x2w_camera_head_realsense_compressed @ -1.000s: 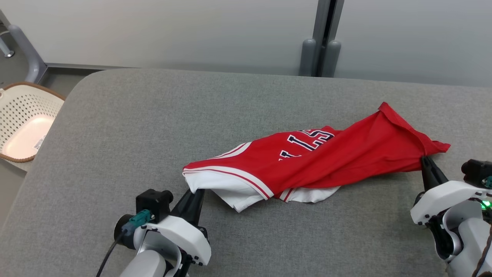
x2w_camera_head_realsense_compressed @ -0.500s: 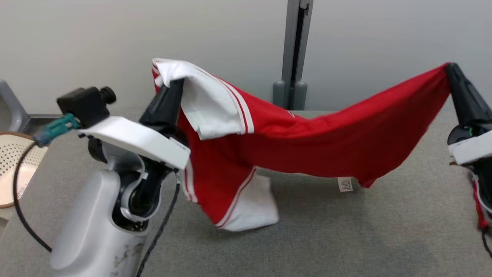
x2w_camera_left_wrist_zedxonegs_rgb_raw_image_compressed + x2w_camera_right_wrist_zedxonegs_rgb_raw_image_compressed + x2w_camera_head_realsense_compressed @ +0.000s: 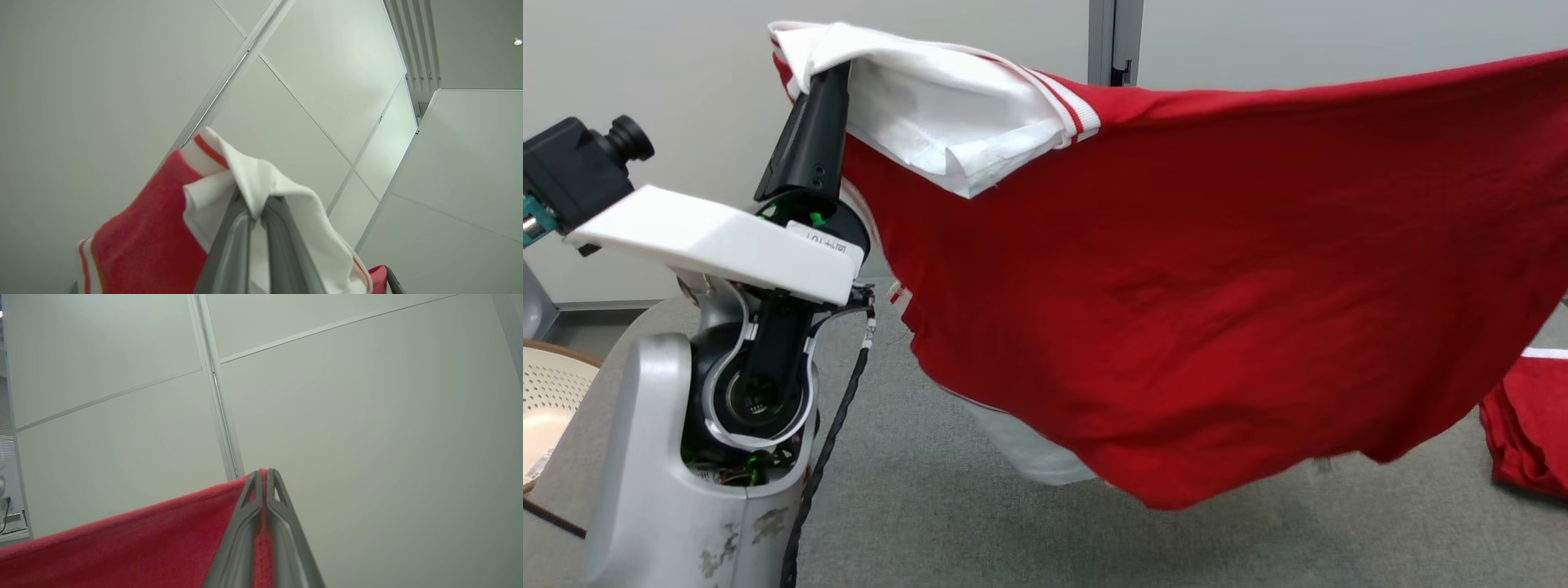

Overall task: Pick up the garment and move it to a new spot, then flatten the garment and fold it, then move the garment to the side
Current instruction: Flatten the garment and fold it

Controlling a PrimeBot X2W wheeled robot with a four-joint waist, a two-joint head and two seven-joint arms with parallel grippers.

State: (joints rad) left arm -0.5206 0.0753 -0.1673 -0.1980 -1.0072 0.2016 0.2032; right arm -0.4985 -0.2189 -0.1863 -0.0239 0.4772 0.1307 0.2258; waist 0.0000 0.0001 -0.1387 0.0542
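Pale partition wall (image 3: pixel 645 73) behind, grey padded worktop (image 3: pixel 947 523) below. Red basketball jersey (image 3: pixel 1192 286) suspended above worktop, stretched sideways between both arms, sagging at centre. Perforated basket (image 3: pixel 547 400) off worktop's left end. White lower panel (image 3: pixel 1033 453) hanging close to surface. Left pincer (image 3: pixel 255 204) pressed together on white-trimmed edge, folded fabric draped over tips. Right pincer (image 3: pixel 264 475) pinching red hem along finger gap.

Possible faults:
- Hem slipping free under further sideways stretch.
- Bunched left grip likely to leave a doubled corner on laying down.
- Low panel dragging, folding under on descent.
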